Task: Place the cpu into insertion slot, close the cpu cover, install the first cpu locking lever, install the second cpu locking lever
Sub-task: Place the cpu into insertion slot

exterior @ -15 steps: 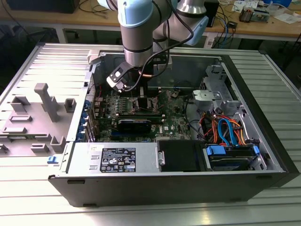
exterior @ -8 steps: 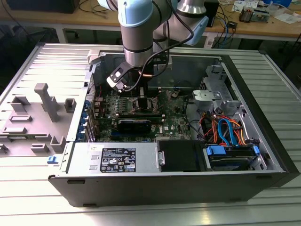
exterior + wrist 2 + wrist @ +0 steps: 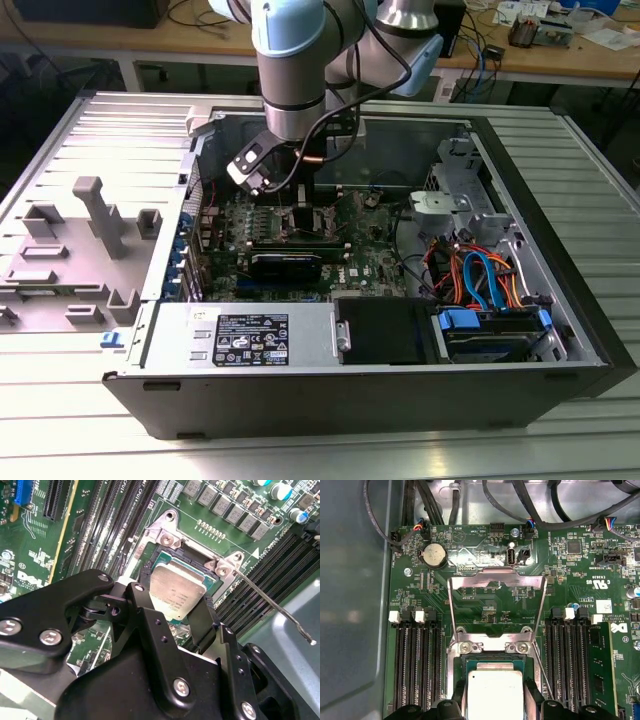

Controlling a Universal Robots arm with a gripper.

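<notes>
The robot's black, bolt-studded hand was clamped on the cpu, its two matte fingers pressing opposite edges of the flat square chip with a dull silver top. Directly under the hand lay the insertion slot, a dark square socket rimmed in bright metal; whether the chip was seated could not be told. Just beyond the fingertips the cpu cover, a thin silver frame with a square cut-out, stood swung open off the socket. A slim steel lever angled away to one side. Long black memory slots flanked the hand on the green circuit board, inside an open computer case on a ribbed metal bench.
</notes>
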